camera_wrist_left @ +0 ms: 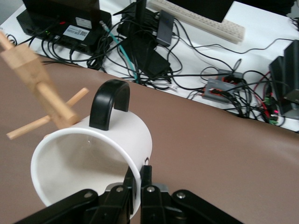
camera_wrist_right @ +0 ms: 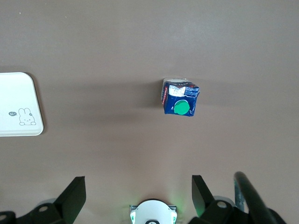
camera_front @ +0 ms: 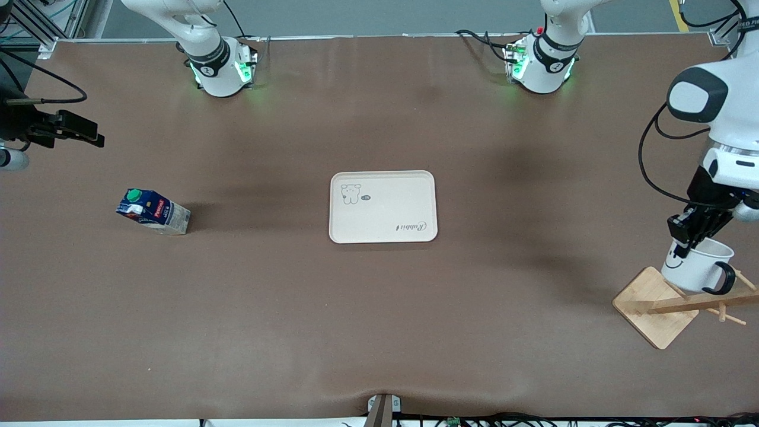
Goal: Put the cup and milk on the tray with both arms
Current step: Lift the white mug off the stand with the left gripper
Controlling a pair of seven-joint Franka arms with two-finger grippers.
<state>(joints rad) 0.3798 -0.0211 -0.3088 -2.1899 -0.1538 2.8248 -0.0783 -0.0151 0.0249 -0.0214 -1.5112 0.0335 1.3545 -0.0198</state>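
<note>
Two arms over a brown tabletop, with cables and electronics along its edge in the left wrist view. Tray (camera_front: 383, 207) lies flat mid-table, long side running arm to arm. Milk (camera_front: 153, 212) stands toward the right arm's end, green cap up. Cup (camera_front: 697, 267) hangs tilted by the wooden rack (camera_front: 655, 306) at the left arm's end, handle toward the rack pegs, mouth toward the wrist camera. Left gripper (camera_wrist_left: 138, 179) has its jaws pinching the cup rim. Right gripper (camera_wrist_right: 138, 196) waits high over its end of the tabletop, jaws spread.
</note>
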